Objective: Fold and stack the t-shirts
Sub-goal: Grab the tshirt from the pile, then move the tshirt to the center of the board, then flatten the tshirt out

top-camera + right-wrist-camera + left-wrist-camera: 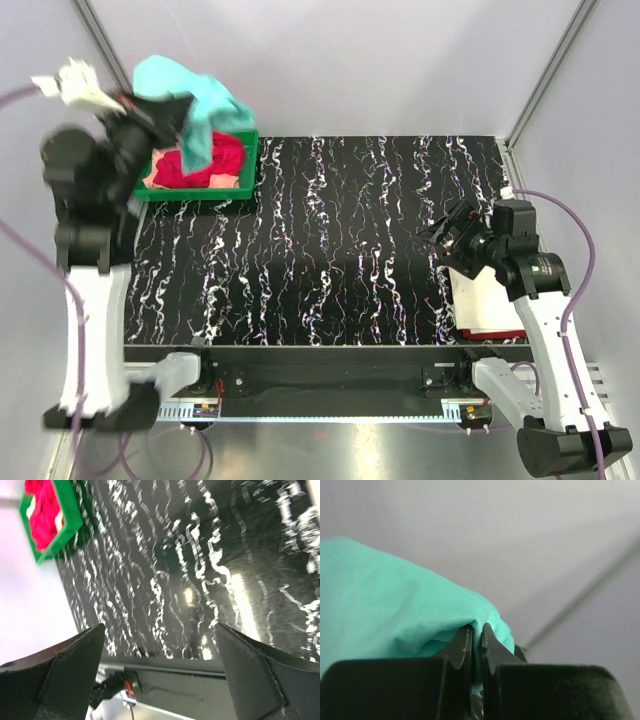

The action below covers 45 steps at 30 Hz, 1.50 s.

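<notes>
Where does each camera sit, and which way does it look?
Top external: overhead, behind the robot, looking down on the table; left arm and right arm show.
Left wrist: on the left arm, facing a grey wall; left pincer shut on the mint-teal shirt.
Right wrist: on the right arm, facing across the table to the green tray; open right pincer shows.
Shared: top and right wrist show that tray.

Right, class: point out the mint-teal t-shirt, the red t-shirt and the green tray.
mint-teal t-shirt (175, 80): top external view, its bunched upper part.
red t-shirt (225, 155): top external view, its crumpled middle.
green tray (200, 192): top external view, its near rim.
</notes>
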Each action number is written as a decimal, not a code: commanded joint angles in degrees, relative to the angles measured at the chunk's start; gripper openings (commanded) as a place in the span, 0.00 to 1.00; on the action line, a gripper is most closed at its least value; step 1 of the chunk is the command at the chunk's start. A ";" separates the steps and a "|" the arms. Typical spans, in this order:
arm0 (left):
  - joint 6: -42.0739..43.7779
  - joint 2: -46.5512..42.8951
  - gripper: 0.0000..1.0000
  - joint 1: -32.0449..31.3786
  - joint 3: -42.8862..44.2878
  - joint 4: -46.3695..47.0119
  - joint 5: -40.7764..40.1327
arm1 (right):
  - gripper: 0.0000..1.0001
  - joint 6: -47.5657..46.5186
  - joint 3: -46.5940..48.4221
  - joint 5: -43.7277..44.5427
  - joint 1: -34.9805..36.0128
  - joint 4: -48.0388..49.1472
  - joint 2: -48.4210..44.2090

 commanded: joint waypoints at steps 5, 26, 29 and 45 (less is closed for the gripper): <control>-7.81 -11.86 0.91 -27.66 -38.06 -6.01 -1.83 | 1.00 1.68 1.05 -4.57 5.02 3.94 4.65; 6.69 0.88 0.87 -28.92 -44.04 -27.14 -10.97 | 0.70 8.55 8.75 -2.39 39.37 33.29 44.46; 2.58 -0.60 0.89 -26.64 -48.70 -25.12 -10.89 | 0.73 9.15 11.86 1.30 41.32 32.33 53.24; 2.72 0.53 0.70 -26.98 -59.52 -14.57 -8.42 | 0.57 1.77 15.91 9.13 41.23 24.59 59.16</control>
